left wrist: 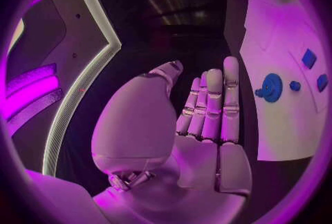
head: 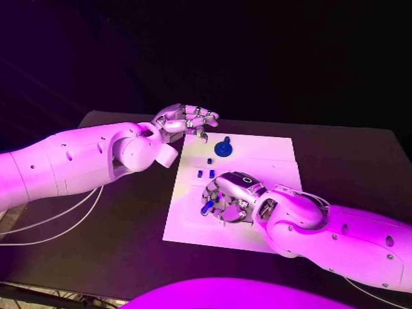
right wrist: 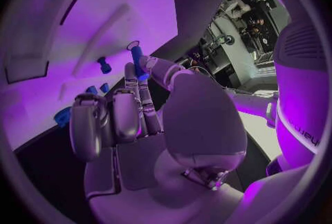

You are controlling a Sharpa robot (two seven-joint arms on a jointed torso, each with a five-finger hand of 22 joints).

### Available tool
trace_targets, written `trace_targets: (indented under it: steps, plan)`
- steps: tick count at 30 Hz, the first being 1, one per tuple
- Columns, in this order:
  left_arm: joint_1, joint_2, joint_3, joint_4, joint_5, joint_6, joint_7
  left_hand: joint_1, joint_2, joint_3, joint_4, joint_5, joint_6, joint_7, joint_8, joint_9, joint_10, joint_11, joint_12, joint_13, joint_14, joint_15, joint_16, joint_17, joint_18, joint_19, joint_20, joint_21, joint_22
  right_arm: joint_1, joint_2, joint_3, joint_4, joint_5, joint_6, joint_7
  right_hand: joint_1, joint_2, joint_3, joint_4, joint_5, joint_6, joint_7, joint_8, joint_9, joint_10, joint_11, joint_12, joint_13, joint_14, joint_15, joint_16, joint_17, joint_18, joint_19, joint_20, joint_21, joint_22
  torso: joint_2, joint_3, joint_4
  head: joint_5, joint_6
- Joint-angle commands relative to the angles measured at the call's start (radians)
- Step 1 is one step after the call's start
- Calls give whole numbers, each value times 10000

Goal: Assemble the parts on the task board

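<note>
The white task board (head: 262,161) lies in the middle of the table. My right hand (head: 232,196) hovers low over its near half and pinches a small blue peg (right wrist: 138,62) between thumb and a finger; the same peg (head: 207,206) shows at the hand's left side. A blue round part (head: 224,149) with an upright stub stands at the board's far edge, also seen as the blue round part (left wrist: 270,87). Small blue pieces (head: 204,172) lie between it and my right hand. My left hand (head: 188,120) hangs above the board's far left corner, fingers extended (left wrist: 220,103), holding nothing.
White cables (head: 65,217) run across the table's left side under my left arm. The black table (head: 355,161) stretches free to the right of the board. A bare strip of board (head: 206,235) lies near its front edge.
</note>
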Motion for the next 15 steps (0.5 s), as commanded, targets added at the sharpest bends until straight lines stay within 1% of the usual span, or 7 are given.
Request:
trace_targets:
  steps: [1, 10, 15]
  plan:
    - [4, 7, 6, 24, 17, 202, 72, 60, -30, -31, -11, -4, 61, 172, 69, 10, -32, -31, 60, 9, -54, 2, 58, -8, 140, 55, -2, -54, -8, -13, 37, -5, -19, -565, 283, -327, 160, 115, 37, -38, 20, 2, 47, -13, 19, 93, -55, 3, 12, 267, 4, -42, -11, -159, 68, -30, -51, 1182, 4, -3, 4, -8, 0]
    - [5, -1, 6, 31, 18, 205, 61, 60, -30, -31, -11, -4, 61, 172, 69, 10, -32, -31, 60, 9, -54, 2, 58, -8, 140, 55, -2, -54, -8, -16, 176, -48, -52, -656, 820, -398, 142, 110, 32, -39, 15, 2, 50, -13, 23, 92, -51, 0, 18, 270, 9, -28, 7, -159, 67, -25, -52, 1183, 5, -4, 9, 11, -51]
    - [6, -14, 6, 36, 18, 198, 55, 60, -30, -31, -11, -4, 61, 172, 69, 10, -32, -31, 60, 9, -54, 2, 58, -8, 140, 55, -2, -54, -8, -17, 180, -62, -55, -725, 979, -459, 132, 106, 28, -38, 13, 3, 50, -12, 25, 93, -49, -1, 20, 270, 11, -29, 5, -161, 72, -23, -45, 1191, 1, -9, 5, 20, -69]
